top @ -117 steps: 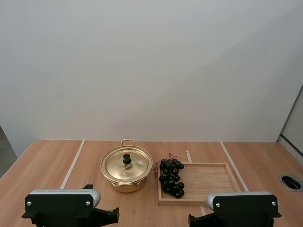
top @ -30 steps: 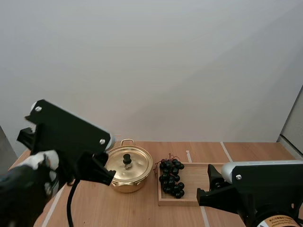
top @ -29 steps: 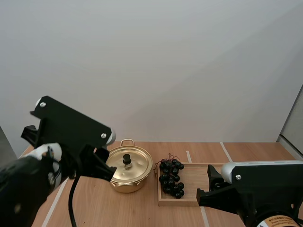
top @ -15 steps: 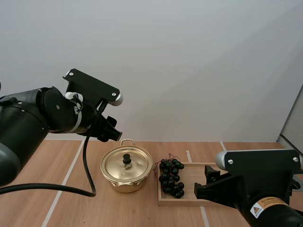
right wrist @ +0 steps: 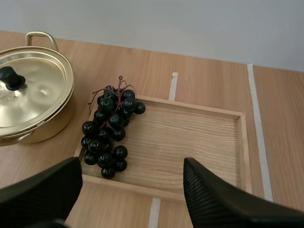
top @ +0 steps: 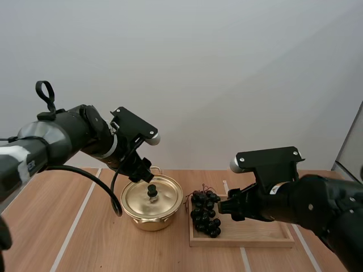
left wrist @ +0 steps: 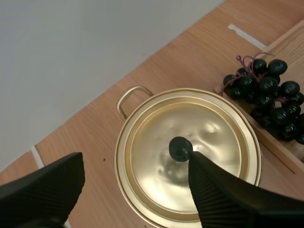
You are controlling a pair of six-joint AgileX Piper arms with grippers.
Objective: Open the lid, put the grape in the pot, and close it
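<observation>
Worktop (top: 68, 238) of pale wood carries everything, and the golden pot (top: 148, 220) near its middle is the thing to steer by. The left arm (top: 74, 136) reaches in from the pot's left and hangs just above it. Its jaws are spread wide and hold nothing: one ribbed finger (left wrist: 228, 199) is close by the lid's knob, and the other is out toward the pot's rim. The right arm (top: 300, 204) comes in on the pot's right, jaws likewise parted and empty, hovering above the wooden tray (top: 261, 218), which lies just beside the pot on that side.

The lid (top: 164, 199) sits flat on the pot, so the pot is shut. The bunch of dark grapes (top: 205, 213) lies at the tray end nearest the pot, partly over the tray's edge. Whether it touches the pot's wall I cannot tell. The small black knob (top: 152, 191) stands upright at the lid's centre.

To my eye the first step is in hand, the approach to open the lid, with nothing gripped yet. The next move calls for the left jaws to centre over the knob, drop until the fingers flank it, close, then lift the lid straight up and clear of the pot. The knob is a small target, so alignment matters more than force. The right jaws look placed to take the grapes afterwards.
</observation>
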